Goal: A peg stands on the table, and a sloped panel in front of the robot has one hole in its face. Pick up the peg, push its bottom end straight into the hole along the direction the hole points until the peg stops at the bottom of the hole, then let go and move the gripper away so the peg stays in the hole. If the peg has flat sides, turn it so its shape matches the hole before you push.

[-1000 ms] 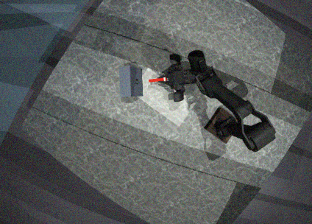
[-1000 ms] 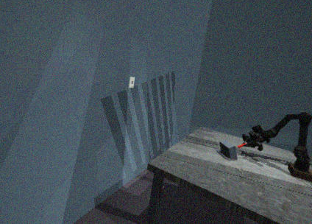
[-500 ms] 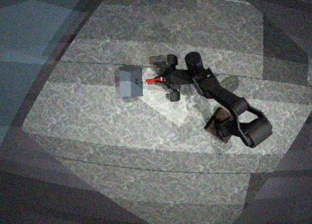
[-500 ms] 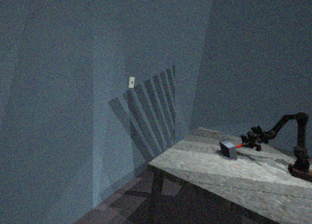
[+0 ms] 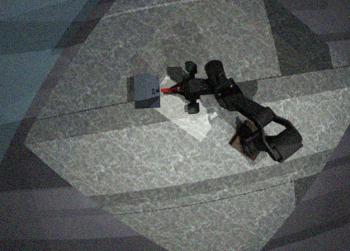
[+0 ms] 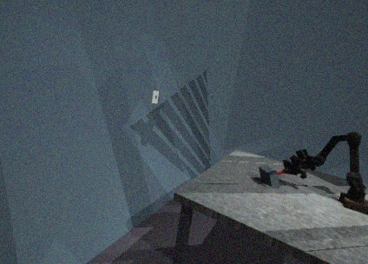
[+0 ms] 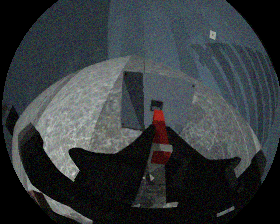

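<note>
1. the claw (image 5: 178, 89) is clamped on the red peg (image 5: 167, 90), gripping it by the back end, so the peg sticks out ahead of the fingers, lying nearly level above the table.
2. in the wrist view the peg (image 7: 160, 136) points straight up the frame at the small dark hole (image 7: 155, 105) in the panel, and the tip looks to be right at it; can't tell if it's in yet.
3. from overhead the peg's tip sits just beside the grey sloped panel (image 5: 146, 90), near the hole (image 5: 154, 91) on its face.
4. the black arm (image 5: 248, 111) stretches back to its base (image 5: 241, 143), on the marbled table (image 5: 124, 156).
5. side view: panel (image 6: 269, 176) on the table top, claw (image 6: 290, 168) low and close to it, blue wall (image 6: 108, 77) behind.
</note>
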`<action>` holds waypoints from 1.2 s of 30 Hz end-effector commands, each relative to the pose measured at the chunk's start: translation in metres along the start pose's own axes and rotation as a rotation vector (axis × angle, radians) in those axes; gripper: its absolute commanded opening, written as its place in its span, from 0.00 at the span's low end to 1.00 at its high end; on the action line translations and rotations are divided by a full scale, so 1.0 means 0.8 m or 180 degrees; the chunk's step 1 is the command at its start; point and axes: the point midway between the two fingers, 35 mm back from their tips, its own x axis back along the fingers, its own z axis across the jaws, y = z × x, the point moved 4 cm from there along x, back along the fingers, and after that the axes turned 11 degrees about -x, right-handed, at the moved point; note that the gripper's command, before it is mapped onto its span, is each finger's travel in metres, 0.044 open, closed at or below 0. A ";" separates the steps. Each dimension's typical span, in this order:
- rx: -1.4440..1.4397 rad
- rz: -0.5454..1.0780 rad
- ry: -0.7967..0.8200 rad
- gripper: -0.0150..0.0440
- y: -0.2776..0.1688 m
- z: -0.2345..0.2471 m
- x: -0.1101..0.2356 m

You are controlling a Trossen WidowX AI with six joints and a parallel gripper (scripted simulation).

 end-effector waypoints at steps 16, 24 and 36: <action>-0.0073 -0.0048 -0.0007 0.25 -0.003 0.001 -0.022; -0.0075 -0.0053 -0.0006 0.25 -0.003 0.001 -0.036; -0.0065 -0.0050 0.0007 0.25 -0.004 0.003 -0.032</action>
